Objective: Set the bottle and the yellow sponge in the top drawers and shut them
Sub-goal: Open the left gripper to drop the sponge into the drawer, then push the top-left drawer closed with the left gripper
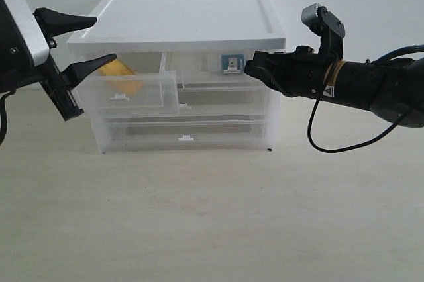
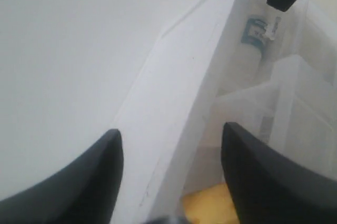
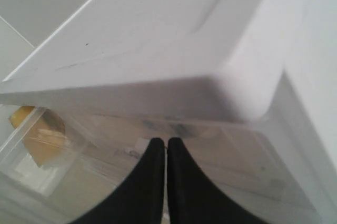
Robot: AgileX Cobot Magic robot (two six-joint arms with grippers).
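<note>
The yellow sponge (image 1: 124, 73) lies in the left top drawer (image 1: 132, 91), which is pulled out from the white-topped chest (image 1: 192, 14). My left gripper (image 1: 105, 38) hangs open at the chest's upper left corner, one finger above the lid edge and one over the open drawer, holding nothing. Its wrist view shows the sponge (image 2: 208, 205) beneath the open left gripper (image 2: 171, 145). The bottle (image 1: 232, 63), with its blue-teal label, lies inside the right top drawer (image 1: 218, 77), which sits further in. My right gripper (image 1: 249, 67) is shut, its tip at that drawer's front. The right gripper (image 3: 167, 145) holds nothing.
Two full-width drawers (image 1: 185, 138) below are pushed in. The chest stands on a pale wooden table (image 1: 212, 216) against a white wall. A black cable (image 1: 318, 130) loops under the right arm.
</note>
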